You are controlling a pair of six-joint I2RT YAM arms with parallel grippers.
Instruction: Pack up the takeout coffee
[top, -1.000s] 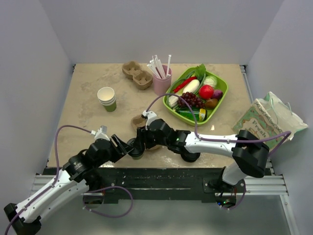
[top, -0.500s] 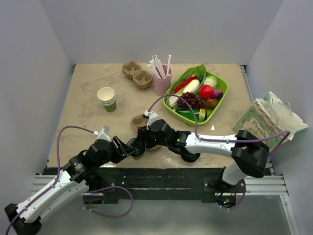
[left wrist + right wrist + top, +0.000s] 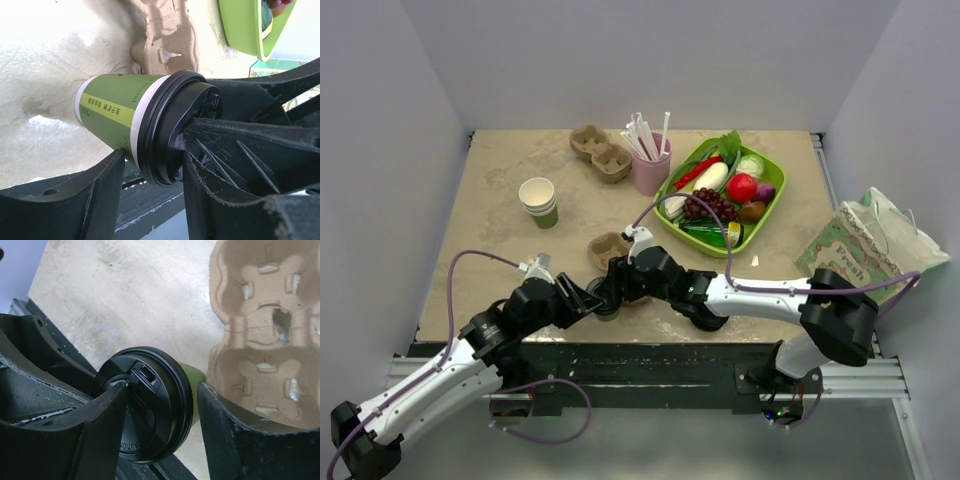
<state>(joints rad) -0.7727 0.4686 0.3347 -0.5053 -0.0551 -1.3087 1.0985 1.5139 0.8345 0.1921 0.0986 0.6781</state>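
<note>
The takeout coffee point(image 3: 117, 107) is sitting near the tabletop point(image 3: 500, 170) front edge, just beside a cardboard carrier point(image 3: 265, 330). It seems to be passing between the arms. The left end effector point(image 3: 152, 150) is pinching its green, white-banded side. The right end effector point(image 3: 162, 390) is bracketing the black lid, though whether it is gripping cannot be told. Next, the cup probably needs seating upright in a carrier well.

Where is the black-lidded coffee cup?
Top view: the takeout coffee is near the table's front edge, between the left gripper and right gripper, beside the cardboard carrier.
</note>
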